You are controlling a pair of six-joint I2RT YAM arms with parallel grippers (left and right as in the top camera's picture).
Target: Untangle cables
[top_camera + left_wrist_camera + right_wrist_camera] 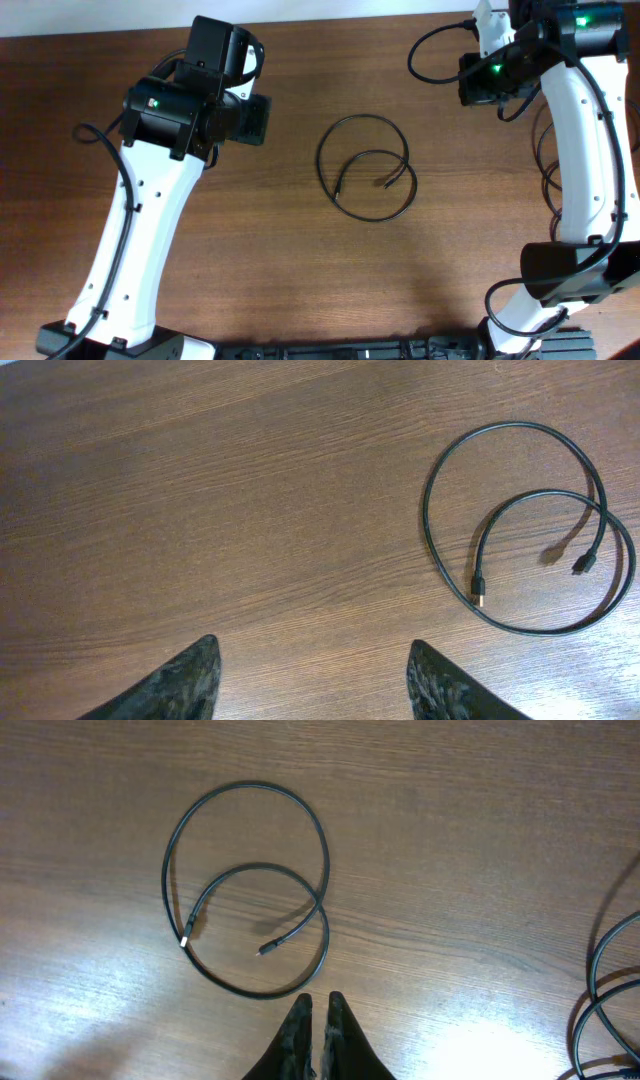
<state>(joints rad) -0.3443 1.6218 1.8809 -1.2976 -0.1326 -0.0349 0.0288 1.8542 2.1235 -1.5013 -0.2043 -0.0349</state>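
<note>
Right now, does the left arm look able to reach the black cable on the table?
Probably yes. The left gripper is open over bare wood, and the cable lies free on the table ahead of it, off to one side, with nothing between them.

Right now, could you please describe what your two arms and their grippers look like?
Both the left arm and right arm have smooth white shells on the long links and boxy black housings at the joints. A small green light glows on each, and thin black cables loop alongside them. The left gripper and right gripper have dark, mottled, tapered fingers.
</note>
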